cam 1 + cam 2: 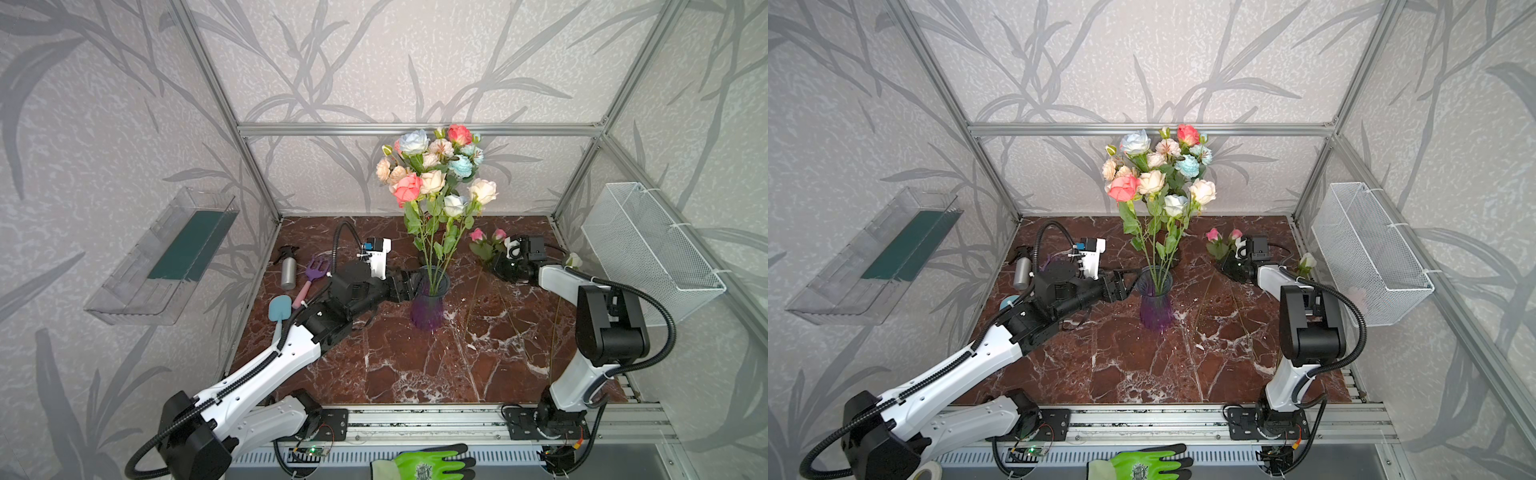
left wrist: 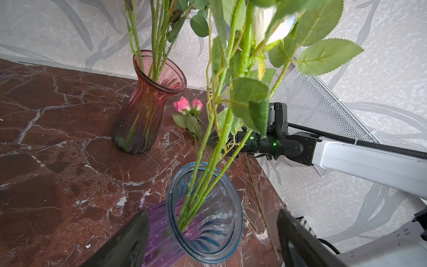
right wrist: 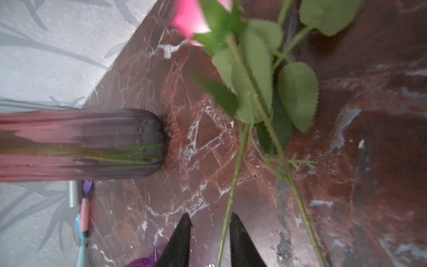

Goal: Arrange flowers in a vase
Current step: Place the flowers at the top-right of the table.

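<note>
In the middle of the table [image 1: 395, 365], the flowers [image 1: 432, 183] stand upright in the purple vase [image 1: 428, 309], heads up. Left gripper [image 2: 212, 212] gapes wide at its rim, holding nothing. Right gripper [image 3: 209, 215] is slightly parted, a pink rosebud stem [image 3: 233, 185] loose between, buds pointing far-left. Glove [image 1: 428, 461] logo's unreadable.
</note>
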Robot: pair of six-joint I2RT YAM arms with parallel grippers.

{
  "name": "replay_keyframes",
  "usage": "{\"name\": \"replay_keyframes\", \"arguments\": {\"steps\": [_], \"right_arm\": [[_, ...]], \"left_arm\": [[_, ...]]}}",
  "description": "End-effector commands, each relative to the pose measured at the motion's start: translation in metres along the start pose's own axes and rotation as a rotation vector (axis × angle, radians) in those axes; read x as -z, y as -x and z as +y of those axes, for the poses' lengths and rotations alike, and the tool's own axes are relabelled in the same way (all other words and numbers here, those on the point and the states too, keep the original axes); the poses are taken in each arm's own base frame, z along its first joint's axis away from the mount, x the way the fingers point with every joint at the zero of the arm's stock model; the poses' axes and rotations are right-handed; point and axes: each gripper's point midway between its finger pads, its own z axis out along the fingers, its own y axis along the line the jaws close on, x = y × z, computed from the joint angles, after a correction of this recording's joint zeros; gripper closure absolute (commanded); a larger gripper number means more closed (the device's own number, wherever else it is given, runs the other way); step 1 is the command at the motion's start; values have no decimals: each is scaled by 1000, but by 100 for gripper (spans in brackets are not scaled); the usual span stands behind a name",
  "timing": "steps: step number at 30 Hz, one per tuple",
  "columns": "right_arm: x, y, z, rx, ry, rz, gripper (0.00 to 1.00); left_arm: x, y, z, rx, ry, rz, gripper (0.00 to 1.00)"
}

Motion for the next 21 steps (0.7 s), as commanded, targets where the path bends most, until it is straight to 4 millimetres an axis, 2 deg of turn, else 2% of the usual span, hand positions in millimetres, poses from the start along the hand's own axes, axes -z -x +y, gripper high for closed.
{"name": "replay_keyframes", "arguments": {"steps": [1,5,9,12,16,21], "right_arm": [[23,6,13,69,-14,-30,63],[33,7,-13,119,-183,-47,63],[21,-7,-43,197,-324,90,63],[8,-13,-50,282,-374,193,63],[-6,-8,-53,306,-378,224,63],[-26,-12,-57,344,-416,302,63]], "left_arm": [[3,11,-9,-13,-20,-27,13],[3,12,-10,-11,-24,-28,13],[2,11,-9,-9,-22,-24,13],[1,9,-8,-8,-20,-20,13],[0,9,-7,-8,-16,-16,13],[1,9,-7,-15,-11,-20,13]]}}
